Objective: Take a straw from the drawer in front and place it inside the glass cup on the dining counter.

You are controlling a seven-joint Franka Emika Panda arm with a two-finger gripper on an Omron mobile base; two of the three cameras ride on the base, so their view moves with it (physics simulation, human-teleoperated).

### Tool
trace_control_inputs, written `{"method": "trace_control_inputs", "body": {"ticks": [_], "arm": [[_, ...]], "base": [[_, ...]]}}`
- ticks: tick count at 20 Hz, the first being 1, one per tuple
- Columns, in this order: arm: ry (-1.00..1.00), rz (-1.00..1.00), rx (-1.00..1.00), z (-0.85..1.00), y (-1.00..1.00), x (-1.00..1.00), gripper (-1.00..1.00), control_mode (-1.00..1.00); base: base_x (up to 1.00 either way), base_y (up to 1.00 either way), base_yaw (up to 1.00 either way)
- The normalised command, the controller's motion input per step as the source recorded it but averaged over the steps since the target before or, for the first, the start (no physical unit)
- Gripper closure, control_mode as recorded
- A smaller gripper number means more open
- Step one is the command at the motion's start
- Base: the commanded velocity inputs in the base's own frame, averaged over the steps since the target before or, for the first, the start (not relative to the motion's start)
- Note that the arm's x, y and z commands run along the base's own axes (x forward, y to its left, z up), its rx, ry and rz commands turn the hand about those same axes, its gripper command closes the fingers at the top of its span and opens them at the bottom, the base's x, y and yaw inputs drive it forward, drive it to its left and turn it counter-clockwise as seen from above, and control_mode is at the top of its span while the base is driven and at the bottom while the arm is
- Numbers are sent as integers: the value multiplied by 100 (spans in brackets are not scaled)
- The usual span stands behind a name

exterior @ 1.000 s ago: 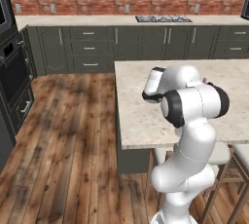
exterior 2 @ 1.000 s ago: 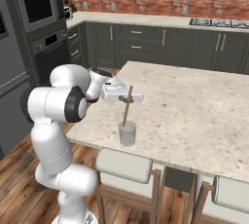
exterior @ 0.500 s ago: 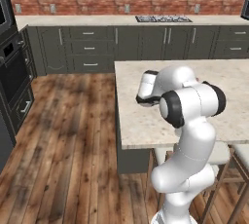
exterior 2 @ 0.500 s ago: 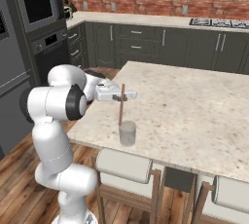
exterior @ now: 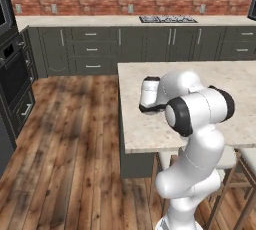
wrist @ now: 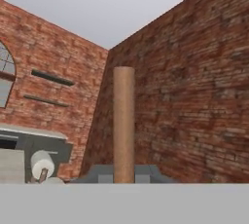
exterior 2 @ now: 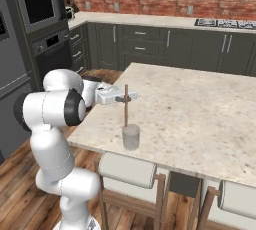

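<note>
On the beige dining counter [exterior 2: 200, 119], near its front edge, stands the clear glass cup [exterior 2: 131, 137]. My gripper [exterior 2: 126, 98] is shut on the tan straw [exterior 2: 126, 111], which hangs upright with its lower end just at the cup's rim, slightly to the left. Whether the tip is inside the cup I cannot tell. In the hand view the straw [wrist: 123, 121] rises straight from between the shut fingers of the gripper [wrist: 123, 175]. In the left base view my white hand [exterior: 148, 93] is over the counter [exterior: 145, 134], and the arm hides the cup. Several shut dark grey drawers [exterior: 93, 50] line the back cabinets.
Padded stools [exterior 2: 127, 170] stand under the counter's near edge. A wall oven [exterior 2: 39, 9] is on the left, a black hob [exterior: 167, 19] on the back worktop. Brick walls [wrist: 194, 96] lie beyond the gripper. Wooden floor [exterior: 70, 139] lies open to the left.
The hand has moved left along the counter with the straw. The straw was tilted and now stands upright over the cup.
</note>
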Motion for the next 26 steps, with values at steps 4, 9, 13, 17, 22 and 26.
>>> {"method": "trace_control_inputs", "body": {"ticks": [4, 9, 13, 17, 22, 26], "arm": [[-3, 28, 9, 0, 0, 2, 100, -100], [-1, 23, 21, 0, 0, 1, 100, -100], [0, 17, 19, -9, 0, 5, 100, -100], [0, 8, 2, -24, 2, 19, 100, -100], [-2, 6, 0, -36, 0, 27, 100, -100], [-2, 4, 0, -31, 0, 31, 100, -100]], "base": [[0, 0, 0], [0, 0, 0], [0, 0, 0], [0, 0, 0], [0, 0, 0], [0, 0, 0]]}}
